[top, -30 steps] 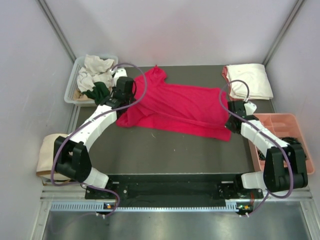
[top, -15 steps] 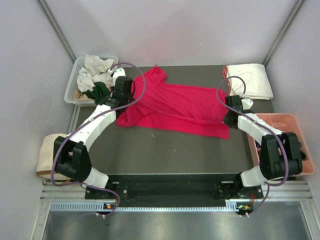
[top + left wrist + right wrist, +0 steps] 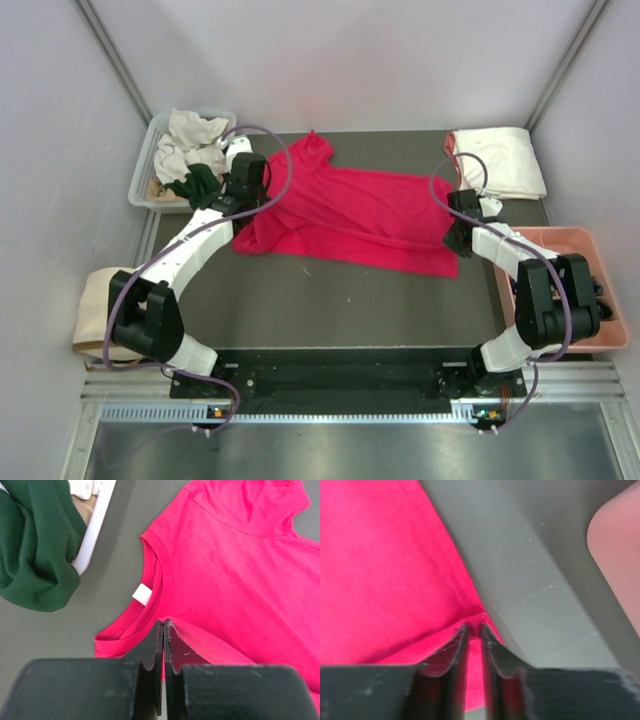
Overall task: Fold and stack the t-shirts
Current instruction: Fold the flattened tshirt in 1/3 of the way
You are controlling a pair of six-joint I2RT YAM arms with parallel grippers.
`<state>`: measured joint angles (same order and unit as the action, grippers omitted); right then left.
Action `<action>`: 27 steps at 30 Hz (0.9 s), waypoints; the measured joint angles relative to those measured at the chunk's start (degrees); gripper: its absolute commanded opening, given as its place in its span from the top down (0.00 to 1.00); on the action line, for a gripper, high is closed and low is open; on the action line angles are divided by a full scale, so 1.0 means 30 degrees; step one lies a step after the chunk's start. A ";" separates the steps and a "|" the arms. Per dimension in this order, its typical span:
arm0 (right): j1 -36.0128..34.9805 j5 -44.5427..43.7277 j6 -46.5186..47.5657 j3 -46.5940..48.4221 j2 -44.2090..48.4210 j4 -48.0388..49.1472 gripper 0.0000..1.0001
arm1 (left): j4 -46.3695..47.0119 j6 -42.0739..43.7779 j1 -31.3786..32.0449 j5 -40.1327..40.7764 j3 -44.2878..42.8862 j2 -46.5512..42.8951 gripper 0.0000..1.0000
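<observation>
The white bin [image 3: 141, 178] at upper left holds crumpled shirts: a cream shirt [image 3: 190, 132] and a dark green shirt [image 3: 198, 183]. What lies in the pink tray [image 3: 560, 242] at right is unclear. The red shirt [image 3: 350, 212] lies spread across the middle of the counter [image 3: 330, 300]. The left gripper [image 3: 163, 626] is clamped on its collar edge. The right gripper [image 3: 474, 628] sits at the hem corner, jaws a crack apart — whether it grips, I cannot tell.

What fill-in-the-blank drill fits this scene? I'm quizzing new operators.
The left end effector is shut on the crimson t-shirt at its ____.
The right end effector sits at that garment's ____ corner.
The draped shirt over the white bin is dark ____.
The folded cream t-shirt lies at the table's far ____ corner.
Missing words: collar; hem; green; right.
</observation>
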<state>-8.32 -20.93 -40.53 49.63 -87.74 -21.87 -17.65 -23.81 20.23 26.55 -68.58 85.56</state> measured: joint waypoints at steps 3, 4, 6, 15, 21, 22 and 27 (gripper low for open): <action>0.0000 0.0015 -0.0015 0.0015 -0.0015 0.0036 0.53 | 0.0087 0.0000 0.0000 -0.0051 0.0000 0.0277 1.00; 0.0000 0.0015 -0.0029 0.0015 -0.0015 0.0036 0.52 | 0.0146 0.0000 0.0000 -0.0051 0.0000 0.0357 1.00; 0.0000 0.0000 -0.0007 0.0000 0.0124 0.0015 0.51 | 0.0262 0.0000 0.0000 -0.0051 0.0000 0.0605 1.00; 0.0007 -0.0073 0.0000 -0.0350 0.2747 0.0058 0.51 | 0.0561 0.0000 0.0000 -0.0051 -0.0240 0.2011 1.00; 0.0044 -0.0051 0.0022 -0.1209 0.3657 -0.0051 0.50 | 0.1078 0.0000 -0.0015 -0.0270 -0.0947 0.3096 1.00; 0.0044 -0.0044 0.0022 -0.1341 0.3738 -0.0058 0.50 | 0.1195 0.0000 -0.0022 -0.0313 -0.1107 0.3271 1.00; 0.0051 0.0000 0.0036 -0.2062 0.4262 -0.0168 0.50 | 0.1865 0.0007 -0.0029 -0.0648 -0.1734 0.4189 0.99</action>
<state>-8.16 -20.93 -40.42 43.44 -74.96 -22.37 -12.05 -23.79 20.14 24.60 -73.78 98.13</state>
